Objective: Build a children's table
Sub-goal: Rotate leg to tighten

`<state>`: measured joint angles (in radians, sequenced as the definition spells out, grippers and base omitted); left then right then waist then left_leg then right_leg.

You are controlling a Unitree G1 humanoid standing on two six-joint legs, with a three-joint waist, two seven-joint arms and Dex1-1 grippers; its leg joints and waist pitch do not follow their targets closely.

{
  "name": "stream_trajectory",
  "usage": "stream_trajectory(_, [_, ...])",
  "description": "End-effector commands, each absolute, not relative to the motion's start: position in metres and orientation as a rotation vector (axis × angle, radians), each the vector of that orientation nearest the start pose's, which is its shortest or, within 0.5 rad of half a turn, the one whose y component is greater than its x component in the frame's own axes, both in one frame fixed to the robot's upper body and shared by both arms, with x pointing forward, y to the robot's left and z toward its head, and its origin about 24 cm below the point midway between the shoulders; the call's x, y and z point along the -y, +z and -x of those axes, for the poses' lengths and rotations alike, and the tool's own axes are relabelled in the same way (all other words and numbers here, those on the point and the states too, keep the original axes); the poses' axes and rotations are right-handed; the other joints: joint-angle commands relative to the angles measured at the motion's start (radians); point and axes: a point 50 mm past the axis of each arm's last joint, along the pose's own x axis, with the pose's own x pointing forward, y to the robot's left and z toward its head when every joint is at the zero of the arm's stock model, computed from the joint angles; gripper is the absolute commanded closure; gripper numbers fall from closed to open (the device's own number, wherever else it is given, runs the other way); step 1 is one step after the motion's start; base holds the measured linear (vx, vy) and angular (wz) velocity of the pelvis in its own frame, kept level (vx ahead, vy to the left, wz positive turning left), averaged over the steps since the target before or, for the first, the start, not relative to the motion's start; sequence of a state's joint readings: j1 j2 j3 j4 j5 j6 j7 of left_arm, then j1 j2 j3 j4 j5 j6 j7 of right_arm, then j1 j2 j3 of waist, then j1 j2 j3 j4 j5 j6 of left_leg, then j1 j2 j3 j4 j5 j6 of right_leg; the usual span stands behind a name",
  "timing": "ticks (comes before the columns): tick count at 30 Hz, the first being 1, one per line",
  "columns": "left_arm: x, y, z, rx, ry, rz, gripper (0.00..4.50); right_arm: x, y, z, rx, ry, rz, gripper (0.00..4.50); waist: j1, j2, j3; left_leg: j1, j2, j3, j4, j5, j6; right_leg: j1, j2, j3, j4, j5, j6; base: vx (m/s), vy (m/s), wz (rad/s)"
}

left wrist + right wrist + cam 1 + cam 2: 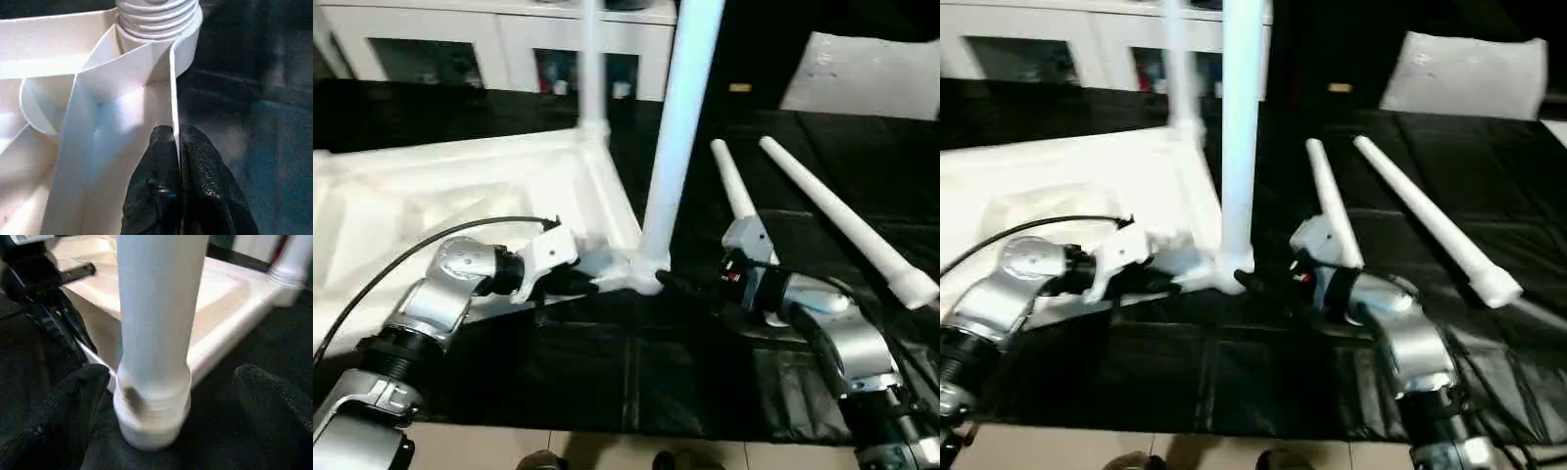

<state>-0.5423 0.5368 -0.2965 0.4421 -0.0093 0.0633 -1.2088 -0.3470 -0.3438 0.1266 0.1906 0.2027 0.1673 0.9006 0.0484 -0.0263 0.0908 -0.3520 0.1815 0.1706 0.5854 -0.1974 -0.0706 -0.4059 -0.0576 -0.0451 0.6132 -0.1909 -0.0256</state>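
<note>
The white tabletop lies upside down on a black cloth, ribs facing up. One white leg stands upright in its near right corner socket, and a second leg stands in the far corner. Two loose legs lie on the cloth to the right. My left gripper is shut on the tabletop's thin side wall just beside the near socket. My right gripper is open, with its fingers spread on either side of the upright leg's base.
A white cabinet with glass doors stands along the back. A flat white sheet leans at the back right. The black cloth ends near the front edge, with bare floor beyond. A black cable arcs over my left forearm.
</note>
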Motion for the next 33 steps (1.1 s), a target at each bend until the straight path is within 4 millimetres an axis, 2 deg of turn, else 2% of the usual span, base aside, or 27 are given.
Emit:
stream_trajectory(1, [-0.166,0.064,-0.302,-0.458,-1.439,-0.61,4.49,0.139,0.077,-0.295,-0.144,1.107,0.17,0.0,0.001,-0.001,-0.079,0.002,0.043,-0.005,-0.059,-0.09,0.079,0.06,-0.078,0.05,-0.059,-0.085,-0.256,0.0,0.0,0.0])
stream_trajectory(2, [-0.166,0.064,-0.302,-0.458,-1.439,-0.61,4.49,0.139,0.077,-0.295,-0.144,1.107,0.17,0.0,0.003,0.001,-0.079,0.003,0.044,-0.005,-0.059,-0.092,0.075,0.06,-0.079,0.051,-0.058,-0.086,-0.256,0.0,0.0,0.0])
stream_trajectory(4, [-0.166,0.065,-0.301,-0.458,-1.491,-0.623,4.49,0.133,0.075,-0.293,-0.181,1.226,0.165,0.0,0.008,-0.003,-0.077,0.005,0.046,-0.004,-0.059,-0.1,0.072,0.058,-0.079,0.051,-0.059,-0.092,-0.254,0.0,0.0,0.0])
stream_trajectory(6, [-0.164,0.066,-0.3,-0.458,-1.53,-0.636,4.5,0.13,0.073,-0.292,-0.202,1.281,0.168,0.3,0.012,-0.003,-0.077,0.003,0.046,-0.005,-0.059,-0.104,0.073,0.059,-0.082,0.051,-0.059,-0.107,-0.253,0.0,0.0,0.0])
stream_trajectory(9, [-0.164,0.066,-0.3,-0.464,-1.549,-0.645,4.5,0.128,0.072,-0.293,-0.215,1.302,0.172,0.41,0.016,-0.005,-0.076,0.004,0.048,-0.004,-0.06,-0.099,0.065,0.057,-0.083,0.051,-0.058,-0.117,-0.248,0.0,0.0,0.0])
stream_trajectory(11, [-0.164,0.066,-0.301,-0.467,-1.561,-0.658,4.5,0.127,0.069,-0.295,-0.237,1.328,0.186,0.75,0.017,-0.005,-0.073,0.004,0.046,-0.004,-0.06,-0.107,0.058,0.056,-0.082,0.05,-0.06,-0.135,-0.245,0.0,0.0,0.0])
stream_trajectory(13, [-0.164,0.067,-0.303,-0.468,-1.568,-0.671,4.5,0.127,0.066,-0.296,-0.261,1.356,0.213,0.86,0.018,-0.005,-0.073,0.006,0.045,-0.003,-0.06,-0.112,0.056,0.054,-0.081,0.05,-0.062,-0.145,-0.243,0.0,0.0,0.0])
stream_trajectory(15, [-0.165,0.068,-0.304,-0.468,-1.57,-0.674,4.5,0.128,0.065,-0.297,-0.269,1.363,0.218,1.07,0.02,-0.008,-0.074,0.004,0.047,-0.004,-0.06,-0.102,0.052,0.057,-0.083,0.051,-0.058,-0.13,-0.243,0.0,0.0,0.0])
stream_trajectory(16, [-0.165,0.068,-0.305,-0.47,-1.573,-0.677,4.5,0.128,0.065,-0.297,-0.273,1.368,0.222,1.19,0.02,-0.006,-0.071,0.004,0.046,-0.005,-0.061,-0.101,0.054,0.055,-0.082,0.051,-0.059,-0.127,-0.244,0.0,0.0,0.0])
stream_trajectory(21, [-0.166,0.068,-0.305,-0.478,-1.578,-0.68,4.5,0.129,0.065,-0.297,-0.286,1.387,0.223,1.66,0.026,-0.006,-0.07,0.004,0.048,-0.004,-0.061,-0.101,0.057,0.056,-0.081,0.049,-0.058,-0.115,-0.247,0.0,0.0,0.0])
stream_trajectory(24, [-0.167,0.067,-0.305,-0.48,-1.58,-0.671,4.5,0.128,0.064,-0.297,-0.29,1.402,0.217,1.74,0.028,-0.006,-0.07,0.005,0.049,-0.004,-0.061,-0.106,0.056,0.055,-0.081,0.049,-0.058,-0.125,-0.246,0.0,0.0,0.0])
stream_trajectory(25, [-0.167,0.067,-0.305,-0.482,-1.579,-0.668,4.5,0.128,0.064,-0.296,-0.293,1.409,0.213,1.82,0.03,-0.002,-0.069,0.005,0.049,-0.005,-0.061,-0.109,0.055,0.054,-0.082,0.049,-0.058,-0.126,-0.247,0.0,0.0,0.0])
stream_trajectory(26, [-0.167,0.067,-0.305,-0.483,-1.576,-0.663,4.5,0.128,0.063,-0.295,-0.296,1.414,0.21,1.82,0.03,-0.004,-0.069,0.005,0.049,-0.004,-0.061,-0.111,0.055,0.054,-0.081,0.05,-0.059,-0.126,-0.247,0.0,0.0,0.0])
stream_trajectory(27, [-0.167,0.066,-0.306,-0.48,-1.562,-0.653,4.5,0.127,0.062,-0.294,-0.297,1.418,0.2,1.85,0.031,0.001,-0.067,0.006,0.049,-0.005,-0.062,-0.117,0.052,0.054,-0.082,0.05,-0.06,-0.132,-0.247,0.0,0.0,0.0])
stream_trajectory(28, [-0.167,0.066,-0.306,-0.478,-1.552,-0.646,4.5,0.126,0.062,-0.293,-0.298,1.42,0.193,1.85,0.031,-0.002,-0.067,0.006,0.05,-0.005,-0.063,-0.123,0.048,0.054,-0.082,0.05,-0.062,-0.14,-0.245,0.0,0.0,0.0])
stream_trajectory(30, [-0.165,0.066,-0.309,-0.468,-1.483,-0.615,4.5,0.123,0.059,-0.289,-0.303,1.415,0.149,1.86,0.032,-0.001,-0.067,0.007,0.05,-0.004,-0.063,-0.124,0.045,0.054,-0.081,0.05,-0.061,-0.138,-0.246,0.0,0.0,0.0])
stream_trajectory(31, [-0.165,0.066,-0.31,-0.465,-1.453,-0.609,4.5,0.122,0.058,-0.288,-0.306,1.408,0.133,1.86,0.033,0.003,-0.065,0.007,0.05,-0.005,-0.064,-0.132,0.042,0.053,-0.081,0.05,-0.063,-0.143,-0.247,0.0,0.0,0.0])
stream_trajectory(32, [-0.163,0.065,-0.314,-0.456,-1.383,-0.595,4.5,0.119,0.056,-0.286,-0.314,1.382,0.106,1.87,0.033,0.002,-0.065,0.008,0.05,-0.004,-0.065,-0.138,0.04,0.053,-0.08,0.05,-0.063,-0.146,-0.248,0.0,0.0,0.0])
stream_trajectory(33, [-0.157,0.066,-0.319,-0.431,-1.269,-0.528,4.5,0.112,0.05,-0.285,-0.323,1.322,0.07,1.87,0.033,0.005,-0.061,0.01,0.053,-0.005,-0.067,-0.156,0.033,0.05,-0.082,0.052,-0.067,-0.171,-0.246,0.0,0.0,0.0])
